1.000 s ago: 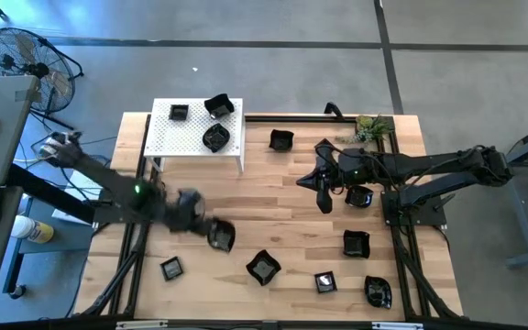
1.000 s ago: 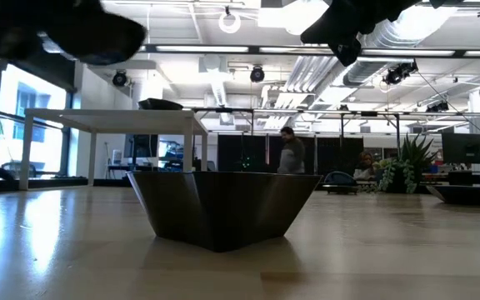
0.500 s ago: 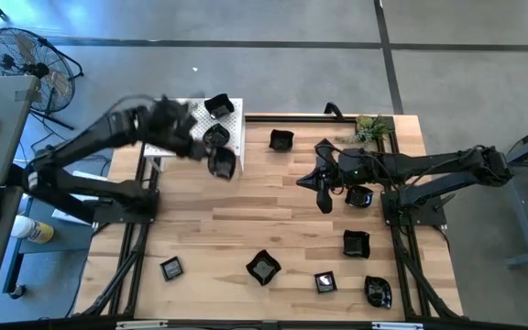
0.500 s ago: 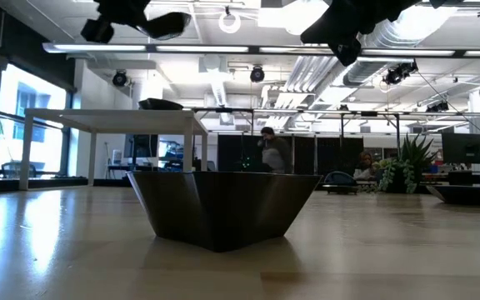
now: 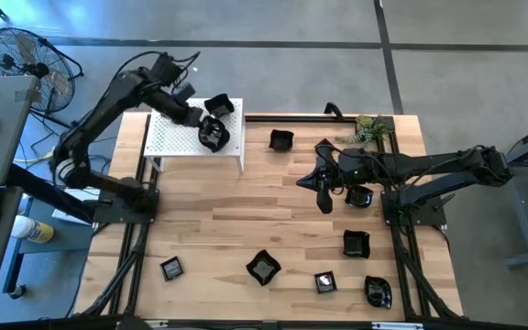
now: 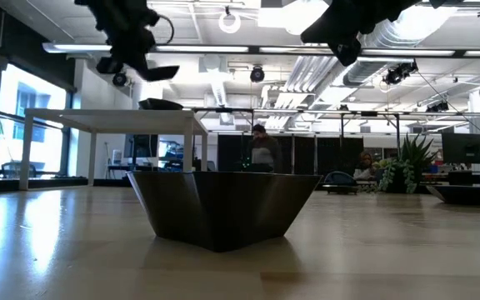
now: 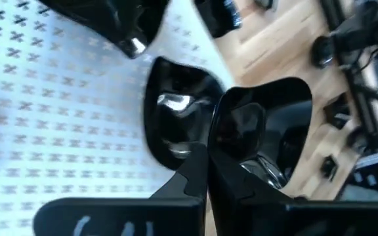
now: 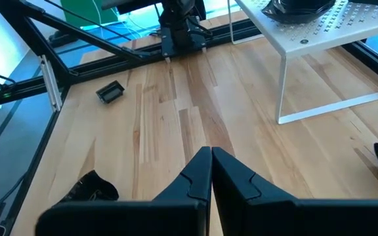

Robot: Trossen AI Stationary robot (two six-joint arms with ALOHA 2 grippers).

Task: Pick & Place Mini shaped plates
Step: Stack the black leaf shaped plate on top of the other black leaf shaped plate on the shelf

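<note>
My left gripper (image 5: 200, 126) is over the white perforated stand (image 5: 174, 142) at the table's far left, shut on a glossy black mini shaped plate (image 7: 261, 124). In the low view that plate (image 6: 161, 73) hangs above the stand's top (image 6: 115, 115). Right under it a second plate (image 7: 176, 111) rests on the stand, and a third (image 5: 219, 105) sits at the stand's far corner. My right gripper (image 5: 326, 203) hovers shut over the table's right middle with nothing between its fingers (image 8: 210, 172). My left gripper pinches the plate's rim wall (image 7: 219, 154) between its two fingers, at the side nearest the wrist. The fingers slant down from the table's left. The plate is lifted clear of the stand and juts out tilted beyond the fingertips.
Several more black plates lie on the wooden table: one (image 5: 281, 140) beside the stand, one (image 5: 359, 196) under the right arm, others along the near edge (image 5: 263, 268), (image 5: 171, 269), (image 5: 378, 291). A green sprig (image 5: 370, 128) sits at the far right. One plate (image 6: 223, 208) fills the low view.
My left gripper has swung from the table's near left up and toward the far edge, carrying the black plate from over the wood to above the white stand. Its wrist has barely turned on the way. It has stayed shut on the plate.
</note>
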